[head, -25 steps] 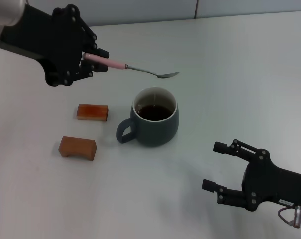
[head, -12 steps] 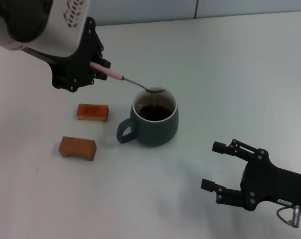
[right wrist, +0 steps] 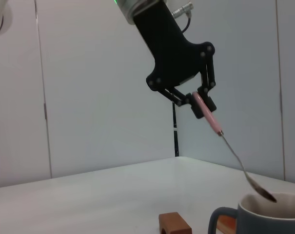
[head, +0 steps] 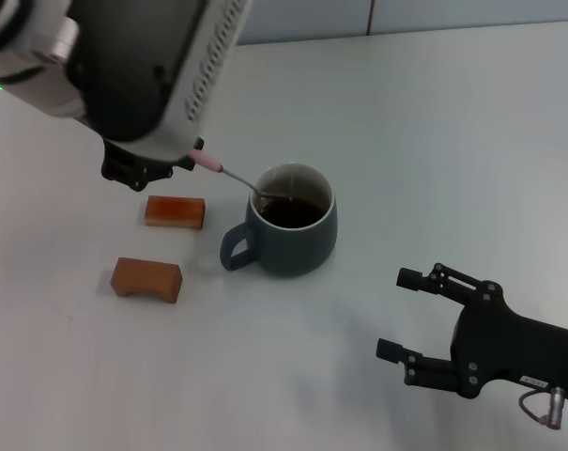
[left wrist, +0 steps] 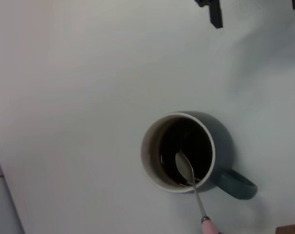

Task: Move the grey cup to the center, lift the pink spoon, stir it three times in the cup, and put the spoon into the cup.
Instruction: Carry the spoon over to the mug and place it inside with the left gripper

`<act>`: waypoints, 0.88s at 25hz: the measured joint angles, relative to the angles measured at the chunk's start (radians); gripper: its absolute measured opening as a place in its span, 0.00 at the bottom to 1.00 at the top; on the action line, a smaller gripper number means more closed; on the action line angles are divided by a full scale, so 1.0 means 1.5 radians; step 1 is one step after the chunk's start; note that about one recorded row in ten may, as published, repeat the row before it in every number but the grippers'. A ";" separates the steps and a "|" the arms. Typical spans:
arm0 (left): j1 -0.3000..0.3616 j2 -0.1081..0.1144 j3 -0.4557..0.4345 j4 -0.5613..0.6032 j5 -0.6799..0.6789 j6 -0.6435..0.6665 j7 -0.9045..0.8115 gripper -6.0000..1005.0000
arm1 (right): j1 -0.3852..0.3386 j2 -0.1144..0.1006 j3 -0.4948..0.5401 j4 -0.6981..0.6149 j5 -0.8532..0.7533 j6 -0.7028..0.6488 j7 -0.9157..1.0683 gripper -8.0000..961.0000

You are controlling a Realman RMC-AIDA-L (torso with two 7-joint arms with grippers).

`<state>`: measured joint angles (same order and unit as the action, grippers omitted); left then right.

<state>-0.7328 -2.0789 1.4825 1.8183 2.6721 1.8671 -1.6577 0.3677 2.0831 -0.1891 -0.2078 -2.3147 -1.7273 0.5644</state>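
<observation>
The grey cup [head: 291, 237] stands mid-table with dark liquid inside and its handle toward the left. My left gripper [head: 182, 162] is just left of it, shut on the pink handle of the pink spoon [head: 211, 164]. The spoon slopes down to the right, and its silver bowl sits inside the cup's mouth at the near-left rim. The left wrist view shows the spoon bowl [left wrist: 184, 166] over the liquid in the cup [left wrist: 226, 146]. The right wrist view shows the left gripper [right wrist: 201, 103], the spoon [right wrist: 231, 152] and the cup [right wrist: 271, 220]. My right gripper [head: 394, 314] is open and empty at the front right.
Two orange-brown blocks lie left of the cup: one [head: 175, 210] right below my left gripper, another [head: 146, 279] nearer the front. One block also shows in the right wrist view [right wrist: 174, 223]. The left arm's large housing [head: 143, 56] hangs over the table's back left.
My left arm has moved down, tilting the spoon. Its bowl went from above the cup's far side down into the cup's mouth. The right gripper has barely moved.
</observation>
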 joint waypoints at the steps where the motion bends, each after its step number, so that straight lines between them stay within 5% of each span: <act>1: 0.000 0.000 0.012 0.000 0.008 -0.005 -0.001 0.15 | 0.001 0.000 0.000 0.000 0.000 0.000 0.000 0.87; 22: -0.035 -0.001 0.148 -0.072 0.057 -0.098 -0.020 0.16 | 0.000 0.000 -0.003 0.002 -0.003 -0.004 0.000 0.87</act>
<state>-0.7858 -2.0800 1.7049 1.7111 2.7583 1.7201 -1.6883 0.3684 2.0832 -0.1932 -0.2055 -2.3195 -1.7333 0.5644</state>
